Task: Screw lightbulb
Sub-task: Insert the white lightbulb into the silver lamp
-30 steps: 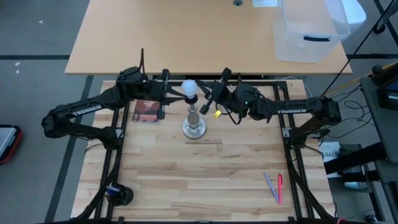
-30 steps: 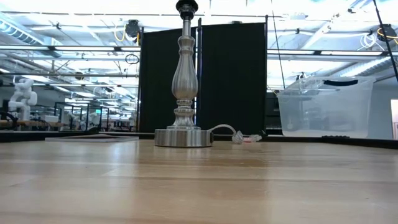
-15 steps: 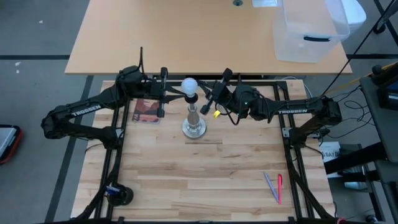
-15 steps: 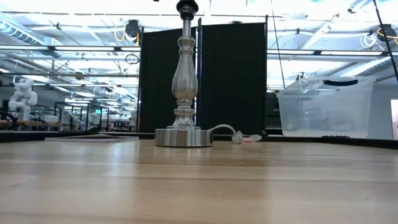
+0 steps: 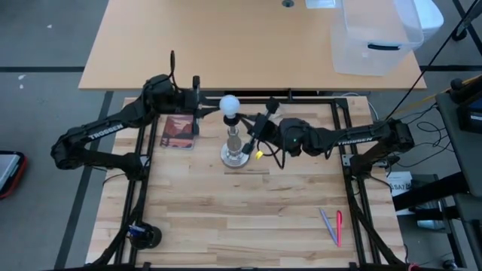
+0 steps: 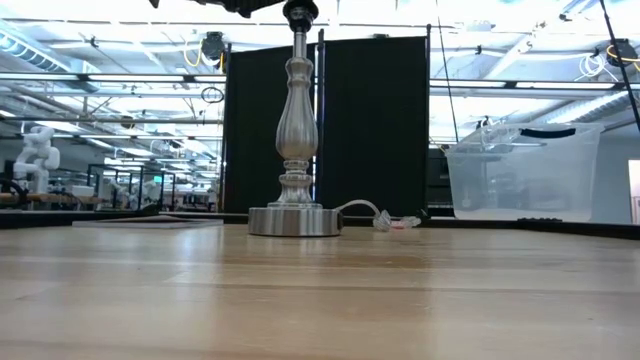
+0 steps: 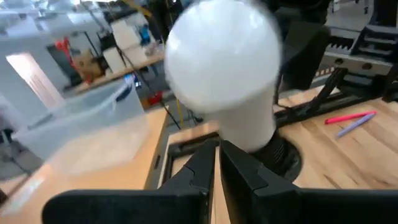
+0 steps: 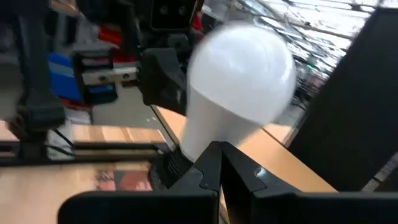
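Observation:
The white lightbulb [image 5: 230, 104] stands upright on top of the silver lamp stand [image 5: 236, 154], with its narrow end in the dark socket [image 7: 281, 155]. My left gripper [image 5: 215, 108] is shut. It points level at the bulb from the table's left, and its fingertips [image 7: 217, 149] are at the bulb's neck. My right gripper [image 5: 248, 126] is also shut. It points at the bulb from the right and a little nearer the front, just short of it [image 8: 221, 152]. In the low view the stand [image 6: 297, 130] shows only up to its socket. My left gripper has its shut fingertips [image 7: 208, 155] right at the bulb's neck [image 7: 249, 134], but I cannot tell whether they touch it. My right gripper has its shut fingertips [image 8: 211, 155] in front of the bulb's lower neck [image 8: 199, 134], and I cannot tell whether they touch it.
A dark reddish booklet [image 5: 178, 133] lies on the table under the left arm. Two pens [image 5: 332, 226] lie at the front right and a dark roll [image 5: 143, 235] at the front left. A clear plastic bin [image 5: 376, 34] stands on the far table. The lamp's cord [image 6: 365, 210] trails to the right of the base.
My right gripper has gone toward the table's near edge and closer to the lamp's stem. My left gripper has drawn slightly toward the far edge. A dark arm part now shows at the top of the low view beside the socket. The bulb stays on the stand.

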